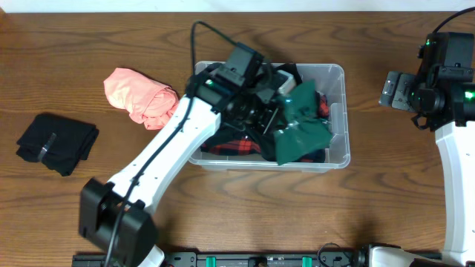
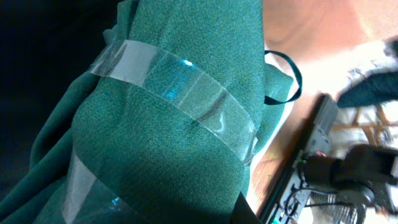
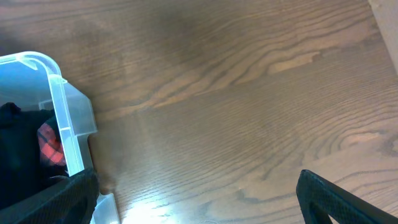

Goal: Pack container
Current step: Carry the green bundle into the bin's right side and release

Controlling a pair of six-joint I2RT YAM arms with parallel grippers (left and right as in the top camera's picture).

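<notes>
The container (image 1: pixel 335 152) sits at the centre of the bench (image 1: pixel 89 37), already holding dark clothes and a red plaid piece (image 1: pixel 226 146). The left hand (image 1: pixel 276 110) reaches in from 7 o'clock and appears clenched on a green garment (image 1: pixel 300 133). In the wrist view clear tape strips wrap across the bunched cloth; the hand probably means to push the bulk down below the rim, since a fold hangs toward the 3 o'clock wall. The right hand (image 1: pixel 397 89) waits well apart at 3 o'clock with its jaws spread wide and nothing in them, which keeps it out of the other arm's way. A pink garment (image 1: pixel 137 96) at 9 o'clock and a black one (image 1: pixel 58 142) farther out (both folded) lie on the bench, seemingly next in line.
</notes>
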